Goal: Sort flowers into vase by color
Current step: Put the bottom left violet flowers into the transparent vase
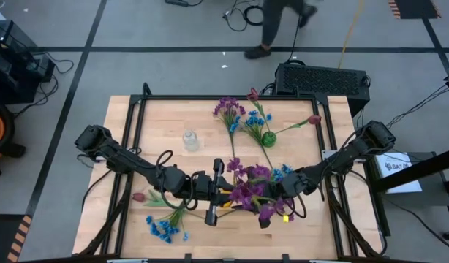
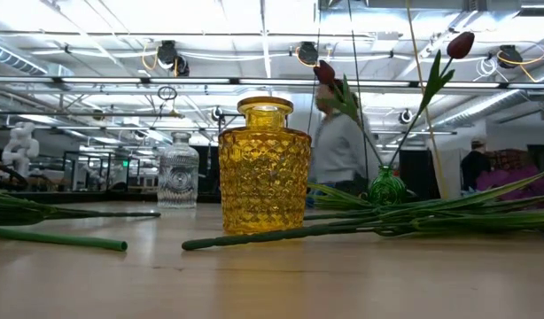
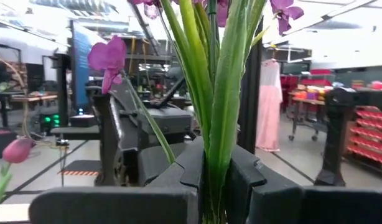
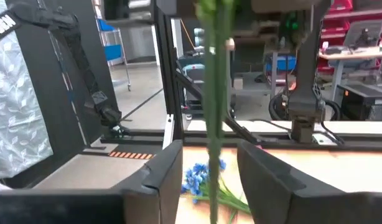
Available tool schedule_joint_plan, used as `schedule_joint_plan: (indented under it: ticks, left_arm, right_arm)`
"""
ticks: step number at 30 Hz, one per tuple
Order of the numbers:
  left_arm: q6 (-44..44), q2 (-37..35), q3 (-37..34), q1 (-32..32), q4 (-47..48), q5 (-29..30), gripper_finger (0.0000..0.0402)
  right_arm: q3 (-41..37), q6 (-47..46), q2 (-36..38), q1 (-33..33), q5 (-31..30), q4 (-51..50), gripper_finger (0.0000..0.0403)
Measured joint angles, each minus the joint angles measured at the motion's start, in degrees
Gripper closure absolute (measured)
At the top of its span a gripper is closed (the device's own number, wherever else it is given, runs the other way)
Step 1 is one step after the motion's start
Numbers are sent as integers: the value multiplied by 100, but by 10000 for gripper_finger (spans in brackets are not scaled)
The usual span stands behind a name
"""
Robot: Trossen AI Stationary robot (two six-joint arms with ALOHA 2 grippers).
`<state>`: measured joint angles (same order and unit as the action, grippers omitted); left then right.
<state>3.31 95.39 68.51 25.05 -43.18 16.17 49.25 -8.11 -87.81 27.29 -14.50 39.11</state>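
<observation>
Both grippers meet near the table's point(image 1: 122, 117) front edge in the high view: the left gripper point(image 1: 226, 191) is clamped on a bunch of purple flowers point(image 1: 248, 184), and the right gripper point(image 1: 281, 191) reaches into the same bunch from the right edge's side. Three vases stand on the wood: a clear vase point(image 1: 189, 139) left of centre, a green vase point(image 1: 268, 138) toward the back edge with two red tulips point(image 1: 253, 95) in it, their stems leaning apart, and a yellow one barely visible under the held bunch. A second purple sprig point(image 1: 227, 109) and a blue sprig point(image 1: 249, 120) lie beside the green vase, stems running front to back. A blue bunch point(image 1: 164, 228) and one red tulip point(image 1: 140, 196) lie by the front-left corner. A person point(image 1: 283, 25) walks past behind.

In the low view the yellow vase point(image 2: 264, 166) stands empty; green stems point(image 2: 281, 234) lie flat across the table.

In the left wrist view the fingers point(image 3: 244, 177) pinch upright stems point(image 3: 219, 118).

In the right wrist view the fingers point(image 4: 265, 171) stand apart, a single stem point(image 4: 214, 106) hanging between them without contact.
</observation>
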Motion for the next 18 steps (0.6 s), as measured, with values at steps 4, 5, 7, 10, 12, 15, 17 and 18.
schedule_joint_plan:
  ticks: [4,5,7,10,12,15,17,18]
  left_arm:
    - [2,0,0,-19,40,11,364]
    - [2,0,0,-28,40,19,364]
    - [2,0,0,-28,65,36,364]
    - [-4,0,0,-23,180,42,364]
    - [0,0,0,-25,240,54,364]
    - [-19,-22,0,8,308,63,362]
    - [-35,-59,0,61,473,71,354]
    - [-39,-74,0,87,557,73,347]
  right_arm:
    - [0,-151,0,-75,-22,-193,298]
    - [0,-152,0,-90,-34,-210,315]
    - [0,-140,0,-112,-29,-227,353]
    - [0,-78,0,-123,0,-257,391]
    - [-2,-79,0,-138,-6,-295,389]
    - [-2,-79,3,-138,-5,-342,391]
    - [-2,-77,50,-143,2,-485,397]
    - [-2,-86,90,-153,1,-581,398]
